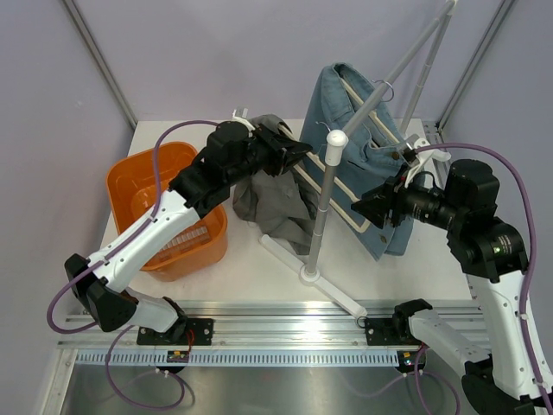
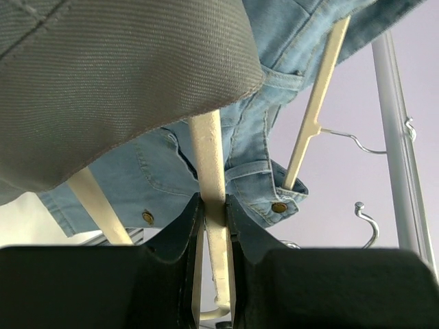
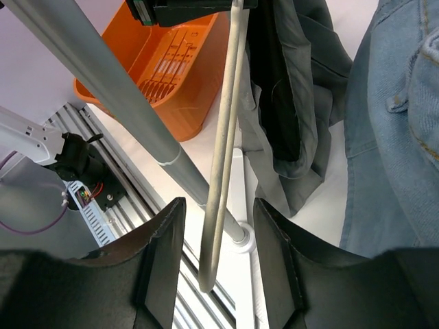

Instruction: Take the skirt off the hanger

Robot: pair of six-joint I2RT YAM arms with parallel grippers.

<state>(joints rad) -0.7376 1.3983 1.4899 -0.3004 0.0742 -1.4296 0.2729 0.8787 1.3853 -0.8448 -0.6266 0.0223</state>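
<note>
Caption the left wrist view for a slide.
Left jaws clamped on the cream hanger under the grey skirt, denim garment behind.

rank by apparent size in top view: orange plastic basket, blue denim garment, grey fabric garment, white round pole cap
1. blue denim garment and orange plastic basket: look about alike, not ranked apart
2. grey fabric garment
3. white round pole cap

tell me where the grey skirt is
In the top view the skirt hangs left of centre, between the basket and the pole, just under the left end effector.
</note>
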